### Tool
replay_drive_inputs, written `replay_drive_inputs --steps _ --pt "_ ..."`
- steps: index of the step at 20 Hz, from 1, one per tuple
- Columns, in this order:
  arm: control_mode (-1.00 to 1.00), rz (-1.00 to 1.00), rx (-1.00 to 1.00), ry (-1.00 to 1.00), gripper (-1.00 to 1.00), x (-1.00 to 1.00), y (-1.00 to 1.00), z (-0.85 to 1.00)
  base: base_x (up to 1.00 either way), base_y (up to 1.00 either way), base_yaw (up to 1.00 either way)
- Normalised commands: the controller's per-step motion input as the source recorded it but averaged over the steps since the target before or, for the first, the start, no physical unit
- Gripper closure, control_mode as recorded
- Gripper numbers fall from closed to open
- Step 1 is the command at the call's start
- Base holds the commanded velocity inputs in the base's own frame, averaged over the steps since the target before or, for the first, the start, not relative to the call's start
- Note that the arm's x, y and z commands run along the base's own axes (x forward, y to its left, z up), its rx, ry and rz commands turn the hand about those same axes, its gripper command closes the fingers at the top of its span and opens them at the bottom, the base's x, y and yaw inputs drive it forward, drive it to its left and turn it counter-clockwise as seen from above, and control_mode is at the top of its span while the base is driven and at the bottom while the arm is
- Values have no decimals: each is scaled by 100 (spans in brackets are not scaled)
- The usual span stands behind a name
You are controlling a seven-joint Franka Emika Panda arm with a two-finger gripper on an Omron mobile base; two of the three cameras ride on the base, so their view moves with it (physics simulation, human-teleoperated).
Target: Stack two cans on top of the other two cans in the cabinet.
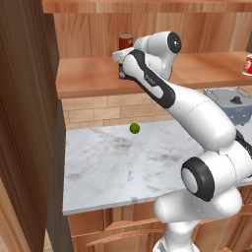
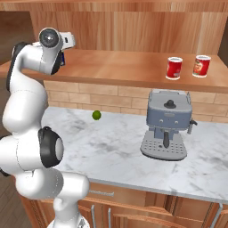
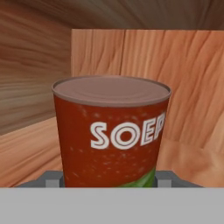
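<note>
So there's a small round green lime (image 2: 96, 115) on the white marble tabletop (image 2: 120, 151), well left of a grey-blue espresso machine (image 2: 167, 125).

light: even, bright, soft | shadows: faint under lime (image 1: 134, 128), deeper under coffee machine (image 2: 167, 126) | glare: mild sheen on arm (image 1: 197, 113) | blur: slight softness, coarse rendered textures | edges: undistorted

Dark red can (image 3: 111, 131), centre of the hand view: white block letters "SOEP" across its side, the last letter running round the curve. Labels on the two red cans (image 2: 174, 67) at upper right of the right base view: too small to read.
</note>
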Motion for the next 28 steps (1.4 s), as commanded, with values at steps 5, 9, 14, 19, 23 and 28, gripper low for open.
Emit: replay_drive_inputs --steps 5,9,14,19,23,28 --pt "-100 0 0 0 100 -11 0 0 0 0 0" --pt "-100 0 0 0 100 -12 0 0 0 0 0" --pt "-100 -1 0 0 100 -10 0 -4 0 0 0" --pt "-100 0 0 0 100 -3 0 -6 0 0 0" --pt "-100 0 1 0 100 2 0 -7 0 0 0" --pt "-100 0 1 0 100 13 0 -1 0 0 0"
